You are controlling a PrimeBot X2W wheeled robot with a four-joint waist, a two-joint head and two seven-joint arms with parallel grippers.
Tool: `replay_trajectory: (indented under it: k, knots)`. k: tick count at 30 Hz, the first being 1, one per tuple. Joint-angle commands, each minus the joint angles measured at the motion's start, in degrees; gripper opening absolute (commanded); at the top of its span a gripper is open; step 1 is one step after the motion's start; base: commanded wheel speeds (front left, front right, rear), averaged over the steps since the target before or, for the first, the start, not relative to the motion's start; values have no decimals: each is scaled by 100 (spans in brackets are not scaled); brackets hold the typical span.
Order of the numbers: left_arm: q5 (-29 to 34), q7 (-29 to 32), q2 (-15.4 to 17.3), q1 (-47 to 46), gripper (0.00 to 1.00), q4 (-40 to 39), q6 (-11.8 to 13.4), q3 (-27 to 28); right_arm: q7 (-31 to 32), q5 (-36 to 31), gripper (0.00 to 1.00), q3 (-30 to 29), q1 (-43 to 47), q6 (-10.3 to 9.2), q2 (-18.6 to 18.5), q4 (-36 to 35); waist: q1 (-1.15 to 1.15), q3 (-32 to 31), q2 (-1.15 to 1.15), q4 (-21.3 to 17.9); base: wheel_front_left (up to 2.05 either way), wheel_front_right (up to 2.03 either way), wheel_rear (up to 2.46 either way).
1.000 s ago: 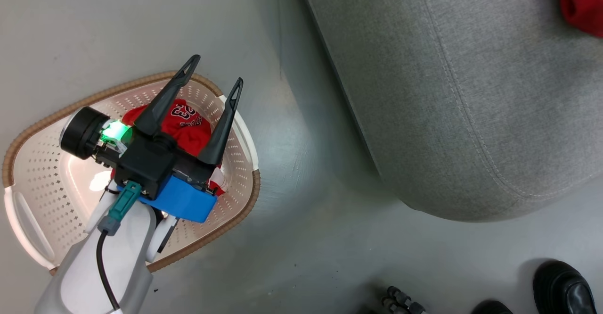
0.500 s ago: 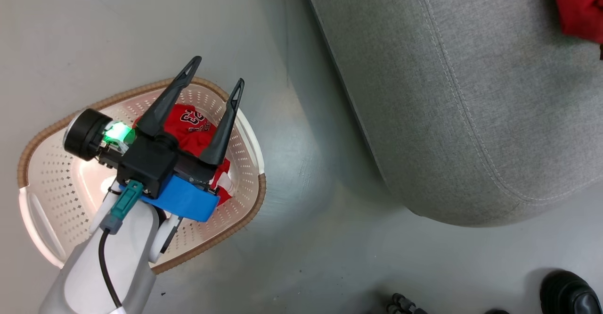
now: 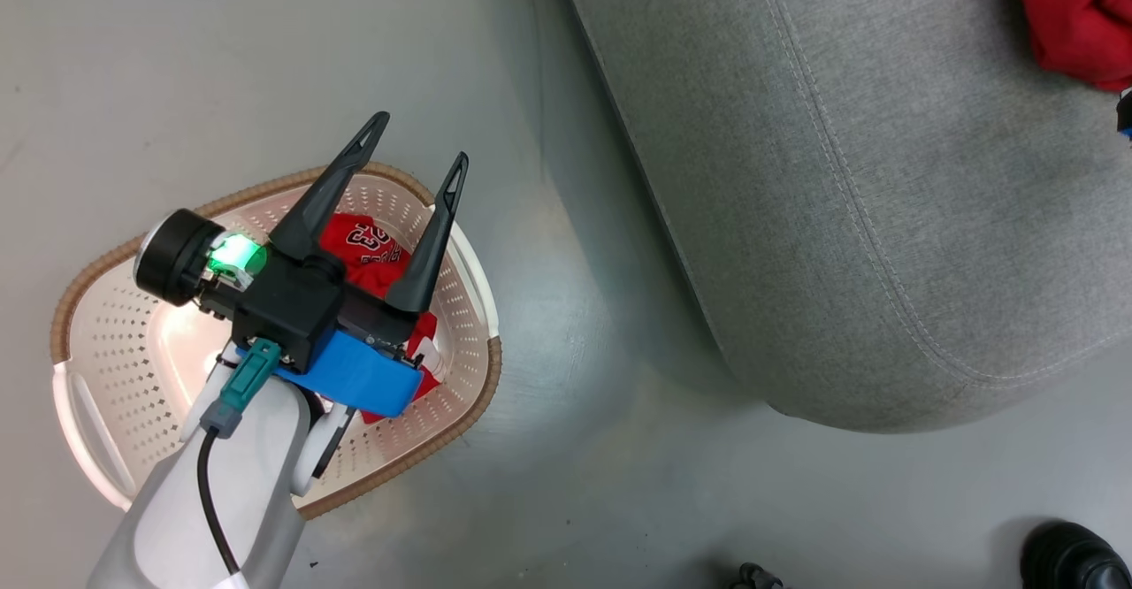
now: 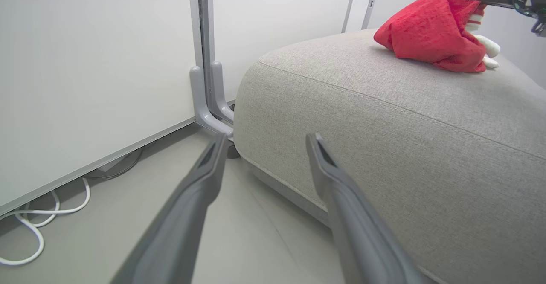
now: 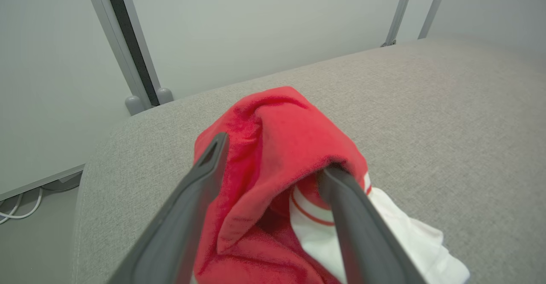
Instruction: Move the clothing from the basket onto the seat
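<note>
One red garment [image 3: 363,248] with white lettering lies in the cream basket [image 3: 115,359] on the floor. My left gripper [image 3: 420,136] hovers above it, open and empty; in the left wrist view its gripper [image 4: 267,137] points toward the grey seat [image 4: 405,147]. A second red-and-white garment [image 5: 264,122] rests on the seat [image 5: 426,105]. My right gripper [image 5: 273,154] is open, and the cloth lies loosely between its spread fingers, draped over the right fingertip. That garment [image 3: 1070,14] shows at the seat's [image 3: 840,173] far right corner.
A person's black shoe [image 3: 1074,558] stands on the grey floor at the lower right. A white wall panel with a grey post [image 4: 204,62] runs behind the seat, with a white cable [image 4: 34,228] on the floor below it. Bare floor separates basket and seat.
The head camera has shifted, so the whole picture has slid. My right gripper has opened around the garment on the seat. The left gripper stays open over the basket.
</note>
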Motion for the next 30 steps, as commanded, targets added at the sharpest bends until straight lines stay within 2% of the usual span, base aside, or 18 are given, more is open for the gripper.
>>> replay_trajectory:
  k: [1,7,12,19,30]
  knots:
    - [-39,-29,-29,35,100,29,5,-10,-22,-59,100,30,125,1,1,25,0,-75,0,1,0,0,0]
    - [-91,-29,-228,168,100,113,2,36,-22,-192,100,194,366,1,48,71,0,-436,0,42,0,0,0]
    - [-160,-29,-485,341,100,220,-3,112,-22,-432,100,261,721,1,-19,-23,0,-884,0,205,0,0,0]
    - [-264,-29,-774,732,100,372,-9,291,-22,-706,100,437,1365,1,91,-262,0,-1510,0,404,0,0,0]
    - [-390,-29,-1174,1733,100,594,-15,754,12,-895,100,642,2781,1,395,-1082,0,-2812,0,842,0,0,0]
